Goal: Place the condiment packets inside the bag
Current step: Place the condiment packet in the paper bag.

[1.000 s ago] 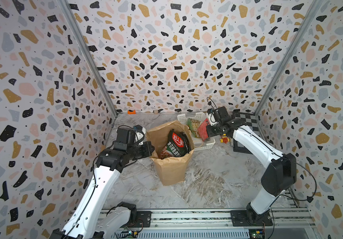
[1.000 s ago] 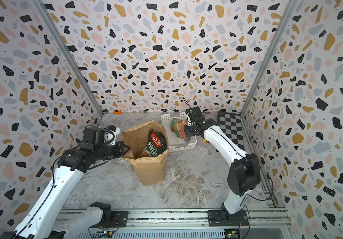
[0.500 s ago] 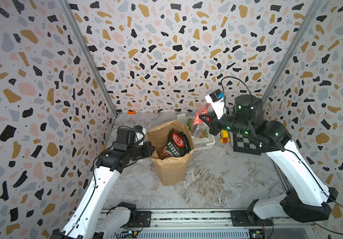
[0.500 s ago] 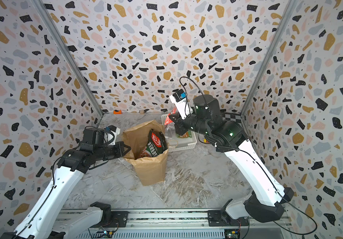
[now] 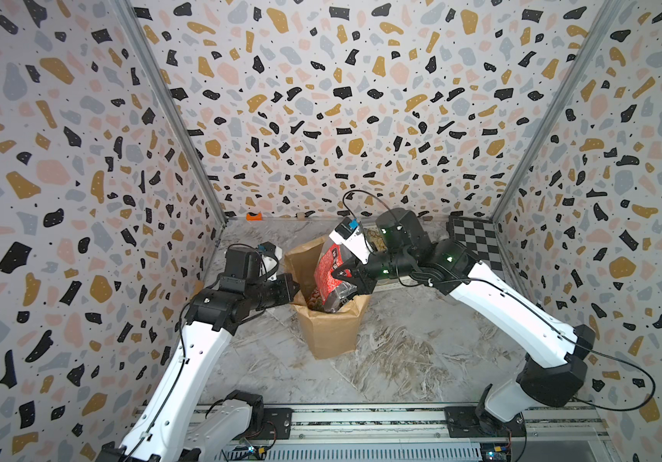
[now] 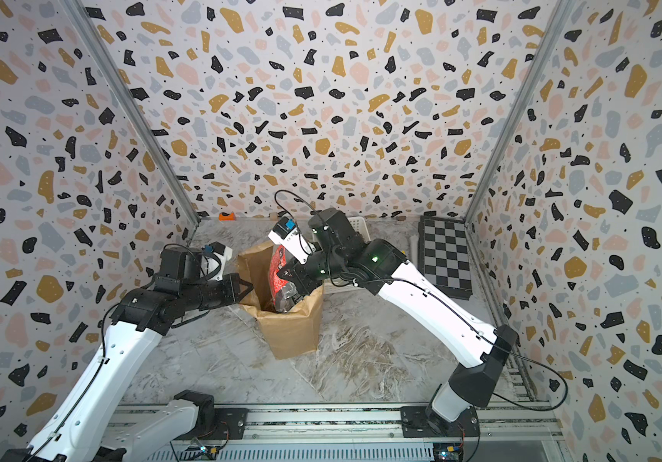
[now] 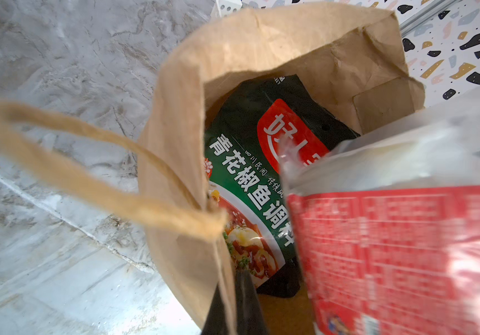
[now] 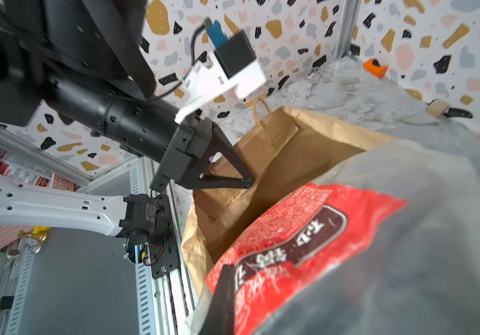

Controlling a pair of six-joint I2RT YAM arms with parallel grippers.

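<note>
The brown paper bag stands upright at the middle of the floor. My left gripper is shut on the bag's left rim; its dark fingers pinch the paper wall. My right gripper is shut on a red condiment packet that hangs in the bag's mouth with its lower end inside. A green condiment packet lies inside the bag. The red packet fills the lower right of the right wrist view.
A white perforated basket sits behind the right arm, mostly hidden. A chessboard lies at the back right. A small orange object rests against the back wall. The twine handle loops outward.
My right arm has lifted the red packet out of the basket, swung it left and lowered it into the bag's mouth. The left gripper has stayed on the rim.
</note>
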